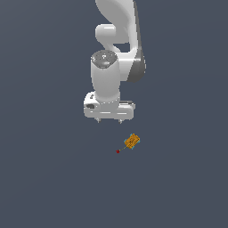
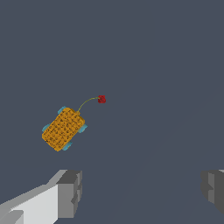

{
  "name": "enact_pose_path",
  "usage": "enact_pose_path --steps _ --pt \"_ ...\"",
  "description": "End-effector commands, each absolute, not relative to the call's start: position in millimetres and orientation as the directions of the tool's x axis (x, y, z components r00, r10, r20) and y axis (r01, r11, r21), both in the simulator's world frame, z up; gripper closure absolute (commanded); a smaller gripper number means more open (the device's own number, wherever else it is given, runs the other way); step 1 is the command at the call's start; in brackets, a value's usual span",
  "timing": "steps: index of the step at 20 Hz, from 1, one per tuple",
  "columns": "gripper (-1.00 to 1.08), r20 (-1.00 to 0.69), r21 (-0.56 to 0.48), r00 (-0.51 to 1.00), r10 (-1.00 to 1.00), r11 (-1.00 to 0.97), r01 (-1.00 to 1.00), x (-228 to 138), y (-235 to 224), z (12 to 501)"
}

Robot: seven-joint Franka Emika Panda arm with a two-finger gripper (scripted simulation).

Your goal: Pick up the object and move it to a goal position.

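The object is a tiny orange speckled block with teal edges [image 1: 132,141], lying on the flat grey floor. A hair-thin stem runs from it to a small red dot [image 1: 118,151]. In the wrist view the block [image 2: 64,128] lies tilted, with its red dot [image 2: 102,99] beyond it. My gripper [image 1: 109,121] hangs above the floor, up and toward the exterior view's left of the block, not touching it. Its fingers [image 2: 70,192] stand wide apart with nothing between them.
The white arm [image 1: 116,53] rises behind the gripper toward the top of the exterior view. The grey floor [image 1: 49,178] spreads flat all around, with no other objects in view.
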State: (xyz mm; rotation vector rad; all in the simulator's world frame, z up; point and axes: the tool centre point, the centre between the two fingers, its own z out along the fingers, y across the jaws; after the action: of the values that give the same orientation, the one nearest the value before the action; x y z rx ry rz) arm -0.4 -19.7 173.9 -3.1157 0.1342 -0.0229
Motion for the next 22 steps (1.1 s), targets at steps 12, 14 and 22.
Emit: enact_pose_path --steps 12,14,22 --pt "-0.92 -0.021 -0.010 1.000 -0.002 -1.000 -0.002 -9 -4 161" --pt "-0.92 -0.020 -0.010 1.000 -0.006 -1.000 -0.006 -8 -4 162" --pt "-0.92 -0.020 -0.010 0.998 -0.064 -0.998 -0.064 -4 1 155"
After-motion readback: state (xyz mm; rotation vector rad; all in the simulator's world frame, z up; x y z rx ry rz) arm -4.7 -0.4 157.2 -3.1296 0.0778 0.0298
